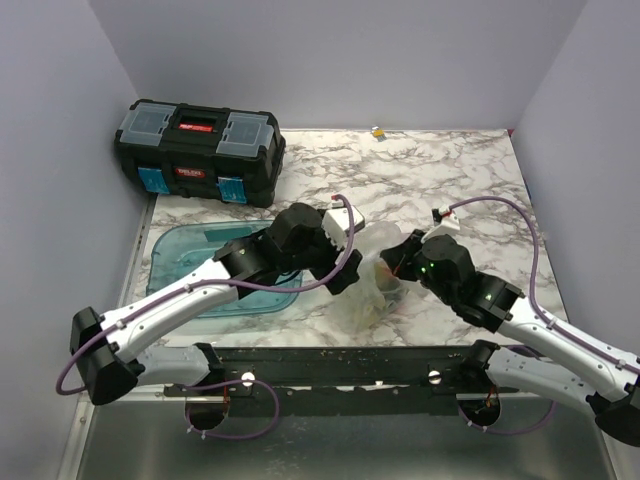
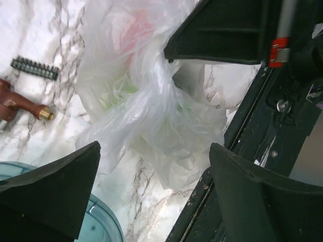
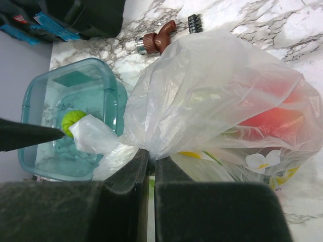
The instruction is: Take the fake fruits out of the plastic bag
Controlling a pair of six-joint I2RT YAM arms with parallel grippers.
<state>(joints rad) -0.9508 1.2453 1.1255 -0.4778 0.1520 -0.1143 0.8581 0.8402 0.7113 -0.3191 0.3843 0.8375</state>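
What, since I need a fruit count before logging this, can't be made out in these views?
Fruit count: in both wrist views the crinkled plastic bag blurs its contents; only a red fruit shape is plain.
Top view: left arm and right arm cover only the sides of the bag.
Top view, far table edge: a small yellow object, too small to identify.

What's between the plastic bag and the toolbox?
Between plastic bag and toolbox: a brown fitting and a black ridged strip, seen in the right wrist view.

Toolbox [image 1: 198,150] far left; blue tray [image 1: 175,250] w/ lime ball [image 3: 73,121]; brown fitting [image 3: 157,38].
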